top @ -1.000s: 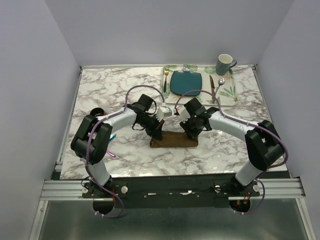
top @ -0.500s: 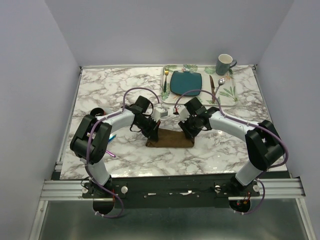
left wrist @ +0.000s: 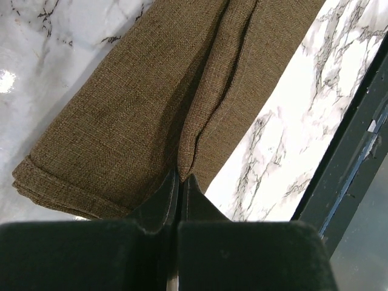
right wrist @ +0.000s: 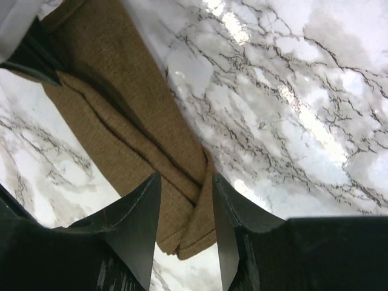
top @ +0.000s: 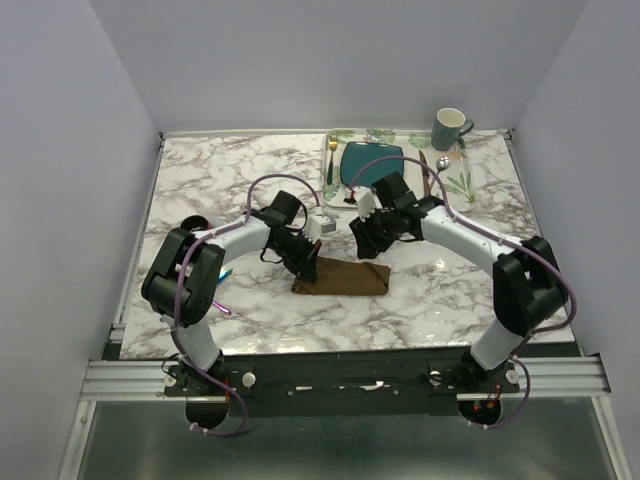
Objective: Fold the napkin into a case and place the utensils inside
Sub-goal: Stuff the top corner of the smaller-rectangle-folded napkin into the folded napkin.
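Observation:
The brown napkin (top: pixel 345 278) lies on the marble table folded into a long narrow strip. My left gripper (top: pixel 308 268) sits at its left end, and in the left wrist view it (left wrist: pixel 180 179) is shut on a raised ridge of the napkin (left wrist: pixel 151 103). Above the strip's right end hangs my right gripper (top: pixel 366 245). In the right wrist view this gripper (right wrist: pixel 185 177) is open, clear of the napkin (right wrist: pixel 121 103) below. Slim pink-and-blue shiny utensils (top: pixel 224 300) peek out beside the left arm's elbow, mostly hidden.
At the back right, a leaf-printed placemat (top: pixel 455 185) carries a teal plate (top: pixel 360 160), a gold fork (top: pixel 331 158), a dark knife and a spoon (top: pixel 441 165). A grey mug (top: pixel 450 128) stands at its far corner. The right arm reaches across the plate's near edge.
My right gripper has opened, let go of the napkin's right end and lifted back toward the plate. The left gripper stayed shut and drew the strip slightly left.

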`<state>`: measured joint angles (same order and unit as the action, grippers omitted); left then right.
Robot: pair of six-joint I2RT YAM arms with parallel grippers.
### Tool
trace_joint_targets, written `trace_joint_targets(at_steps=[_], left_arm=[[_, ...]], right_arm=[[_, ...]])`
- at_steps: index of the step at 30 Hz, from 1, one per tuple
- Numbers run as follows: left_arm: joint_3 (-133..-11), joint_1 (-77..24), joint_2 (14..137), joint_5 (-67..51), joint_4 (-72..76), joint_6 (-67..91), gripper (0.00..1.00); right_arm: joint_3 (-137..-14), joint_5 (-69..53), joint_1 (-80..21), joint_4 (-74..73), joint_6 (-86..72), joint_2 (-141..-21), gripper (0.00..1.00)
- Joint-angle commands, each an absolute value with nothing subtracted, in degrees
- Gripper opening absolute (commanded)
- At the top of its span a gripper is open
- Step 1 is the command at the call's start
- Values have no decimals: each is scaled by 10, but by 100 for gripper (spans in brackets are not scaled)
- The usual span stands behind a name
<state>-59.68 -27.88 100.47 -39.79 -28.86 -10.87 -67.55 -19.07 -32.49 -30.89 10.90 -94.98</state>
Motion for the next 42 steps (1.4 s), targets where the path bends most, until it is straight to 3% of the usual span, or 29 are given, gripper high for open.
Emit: trace_joint_targets(at_steps=[1, 10, 20, 26, 30, 42], left_arm=[[-611, -280, 1017, -415, -290, -119, 0], [-619, -283, 1020, -417, -292, -122, 0], [-619, -286, 1021, -416, -285, -120, 0], [-633, -290, 1024, -418, -284, -107, 0], [-642, -298, 1019, -421, -285, -105, 0], [-654, -299, 1030, -400, -296, -107, 0]], right_arm=[[-720, -250, -316, -308, 103, -1014, 47], [-773, -307, -316, -308, 111, -1101, 46], [-786, -369, -316, -329, 137, -1151, 39], [-792, -395, -317, -340, 144, -1162, 21], [-788, -406, -316, -339, 143, -1155, 1], [-774, -425, -322, -334, 155, -1129, 1]])
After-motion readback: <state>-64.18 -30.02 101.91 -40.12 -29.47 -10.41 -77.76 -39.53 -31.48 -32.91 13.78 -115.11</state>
